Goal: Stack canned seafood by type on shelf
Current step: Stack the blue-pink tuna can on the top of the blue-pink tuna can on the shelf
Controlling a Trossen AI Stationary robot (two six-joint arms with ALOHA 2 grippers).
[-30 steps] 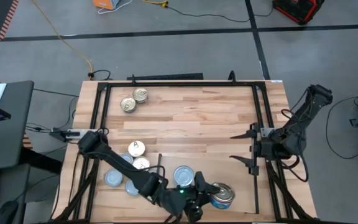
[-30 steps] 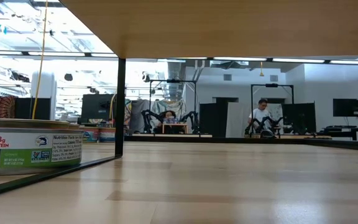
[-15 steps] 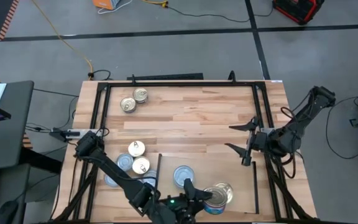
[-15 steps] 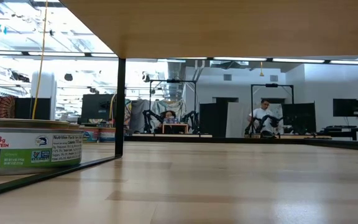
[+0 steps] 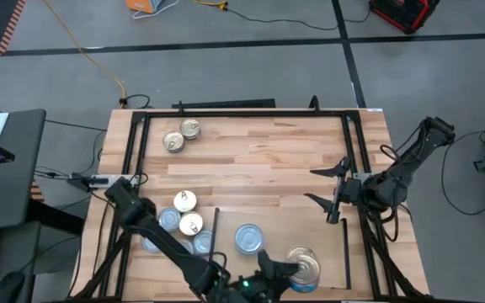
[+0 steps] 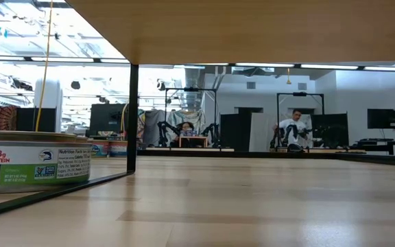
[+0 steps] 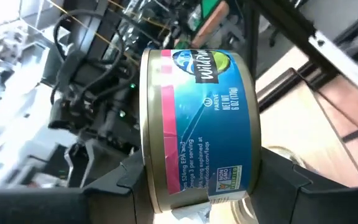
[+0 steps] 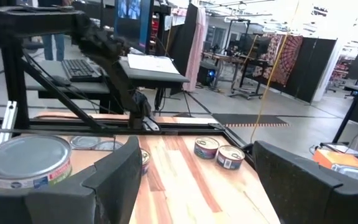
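left gripper [image 7: 197, 186] pinching tin [image 7: 197, 124] | label "wild" | right gripper [image 5: 322, 195] spread

The plank-striped wooden worktop [image 5: 259, 160] fills the middle of the high view, framed by a black rail. Near its upper left two gold-lidded tins [image 5: 180, 135] lie touching each other. At the lower left a cluster of tins [image 5: 178, 223] lies close together, gold lids and silvery-blue ones mixed. The pale shelf [image 5: 280, 229] stands raised above the worktop at the lower centre, a thin black strip along each short side. One silvery-blue tin [image 5: 248, 238] lies on the shelf near its left strip
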